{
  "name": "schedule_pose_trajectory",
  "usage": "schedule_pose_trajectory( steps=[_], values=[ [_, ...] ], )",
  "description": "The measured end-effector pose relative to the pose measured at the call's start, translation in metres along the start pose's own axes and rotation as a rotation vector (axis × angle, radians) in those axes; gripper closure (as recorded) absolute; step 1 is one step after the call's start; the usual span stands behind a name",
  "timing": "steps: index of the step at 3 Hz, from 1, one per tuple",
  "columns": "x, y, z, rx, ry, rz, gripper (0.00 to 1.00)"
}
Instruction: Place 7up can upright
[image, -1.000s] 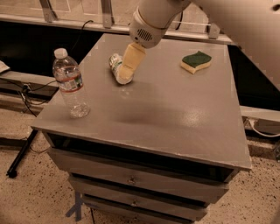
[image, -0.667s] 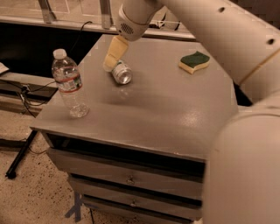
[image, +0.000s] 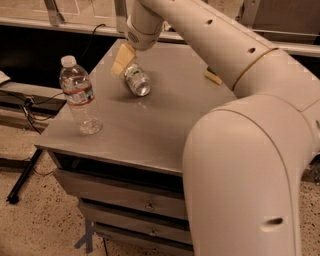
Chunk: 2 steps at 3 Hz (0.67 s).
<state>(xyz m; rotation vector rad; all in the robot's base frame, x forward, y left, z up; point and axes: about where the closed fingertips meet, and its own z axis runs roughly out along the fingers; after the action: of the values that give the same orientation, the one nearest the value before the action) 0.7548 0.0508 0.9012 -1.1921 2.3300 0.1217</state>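
One table (image: 145, 135), one bottle (image: 80, 97), one can (image: 137, 80), one gripper (image: 122, 60). The can lies on its side, silver end toward me, with the bottle standing well to its left, nearer me. The gripper hangs just beyond the can's far end; I cannot tell whether it touches, but it is open. Right of the can, the arm (image: 240, 150) hides all but a yellow corner of a sponge (image: 213, 77), which showed whole a moment ago. The can has not been raised.
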Motion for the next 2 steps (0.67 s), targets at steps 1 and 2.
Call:
schedule_pose_trajectory(
  steps=[1, 2],
  values=[
    [0.017, -0.012, 0.019, 0.059, 0.089, 0.144, 0.0],
    [0.031, -0.018, 0.026, 0.118, 0.173, 0.257, 0.0]
  ],
)
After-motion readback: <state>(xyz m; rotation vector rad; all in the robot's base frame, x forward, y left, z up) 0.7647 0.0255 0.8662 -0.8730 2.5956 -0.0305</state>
